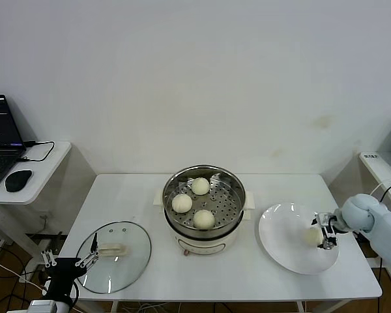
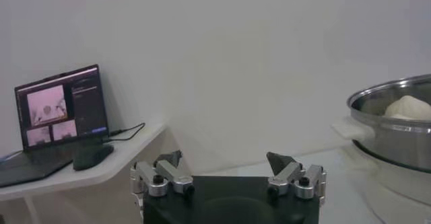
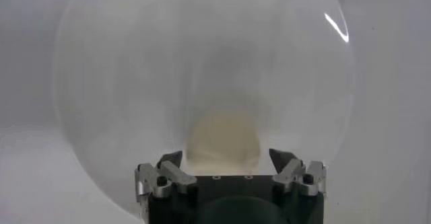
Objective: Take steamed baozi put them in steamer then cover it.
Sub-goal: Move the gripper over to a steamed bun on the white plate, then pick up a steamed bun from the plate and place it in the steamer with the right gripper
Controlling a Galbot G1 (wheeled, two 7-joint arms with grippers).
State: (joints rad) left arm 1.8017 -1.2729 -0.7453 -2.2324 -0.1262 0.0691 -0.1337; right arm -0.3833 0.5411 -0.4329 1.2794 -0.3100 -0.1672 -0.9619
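Note:
Three steamed baozi [image 1: 200,186] [image 1: 182,203] [image 1: 204,219] lie on the perforated tray of the steamer [image 1: 238,189] at the table's middle. A fourth baozi [image 1: 312,236] lies on the white plate [image 1: 280,241] at the right. My right gripper [image 1: 324,233] is low over the plate, open, its jaws standing either side of that baozi [image 3: 222,138]. The cover [image 1: 114,255] lies flat on the table at the front left. My left gripper [image 1: 68,259] is open and empty just left of the cover. The steamer's rim [image 2: 397,97] and one baozi [image 2: 407,106] show in the left wrist view.
A side table at the left holds a laptop [image 1: 0,140], a mouse [image 1: 17,180] and a cable. Another small table [image 1: 381,166] stands at the right. A wall closes the back. Bare tabletop lies in front of the steamer.

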